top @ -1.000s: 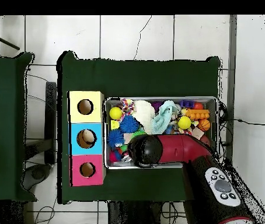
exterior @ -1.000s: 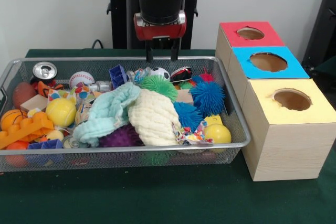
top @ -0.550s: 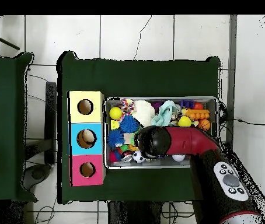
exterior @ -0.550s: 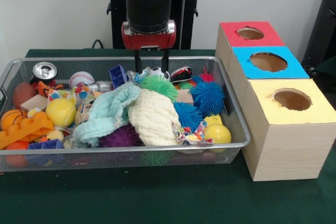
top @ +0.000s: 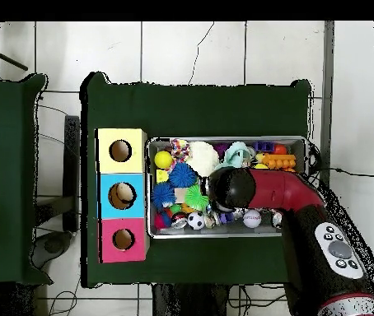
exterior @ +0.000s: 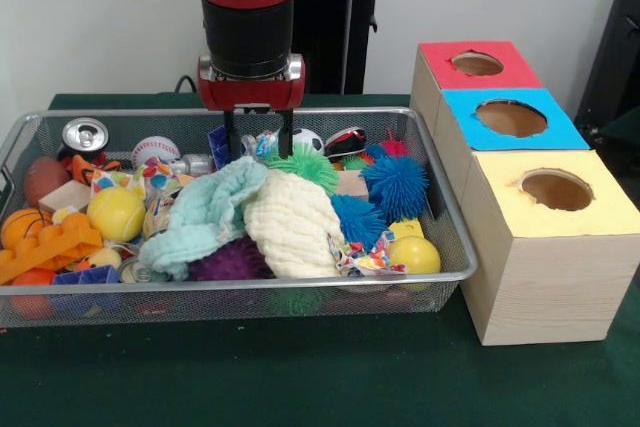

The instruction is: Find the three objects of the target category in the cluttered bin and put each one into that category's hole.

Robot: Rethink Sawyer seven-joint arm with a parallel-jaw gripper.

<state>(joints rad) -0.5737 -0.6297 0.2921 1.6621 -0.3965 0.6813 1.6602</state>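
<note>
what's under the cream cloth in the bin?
The cream cloth lies heaped beside the light blue cloth. A purple spiky ball pokes out at its lower edge, and a blue spiky ball at its side. Anything directly beneath is covered.

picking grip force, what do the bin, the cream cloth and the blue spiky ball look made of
The silver mesh bin looks like woven metal wire: you can see through its walls, and the rim shines. The cream waffle-textured cloth appears to be soft cotton-like fabric, matte, bunched in folds. The blue spiky ball seems to be soft rubber, covered in thin floppy strands.
</note>
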